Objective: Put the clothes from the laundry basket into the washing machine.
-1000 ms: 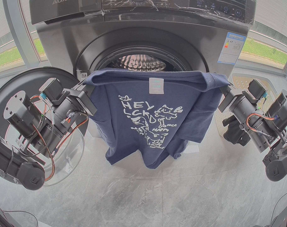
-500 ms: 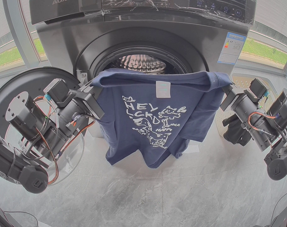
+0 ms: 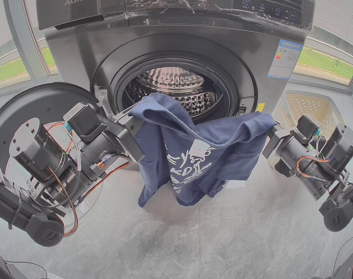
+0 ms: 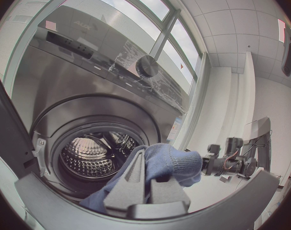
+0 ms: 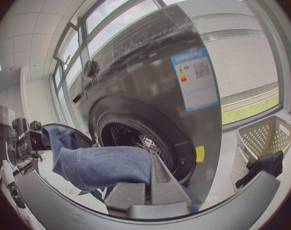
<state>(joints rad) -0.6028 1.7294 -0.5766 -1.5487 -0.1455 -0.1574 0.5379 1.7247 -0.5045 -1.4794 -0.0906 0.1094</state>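
Shirt point(image 3: 192, 152): navy, white print, white tag point(image 3: 200, 148) facing out. It hangs in front of the washer point(image 3: 176, 39), strung between both grippers.

Left gripper point(image 3: 132, 121): clenched on one shoulder of the shirt, at the left edge of the washer's opening, close to the rim. In the left wrist view the cloth is bunched between the fingers point(image 4: 137, 173).

Right gripper point(image 3: 271, 135): clenched on the other shoulder and sleeve, in front of the washer's front panel, right of the opening and below the sticker point(image 3: 284, 59). It sits lower than the left gripper.

The shirt's top edge sags between the two grips. The left-held end overlaps the lower part of the opening in the head view. The body of the shirt hangs folded below the washer's lower lip.

Drum point(image 3: 172, 82): open to view above the shirt.

Door point(image 3: 37, 101): swung wide open to the washer's left.

Basket point(image 3: 312, 107): on the floor just right of the washer. A dark garment point(image 5: 263, 166) is draped over its rim.
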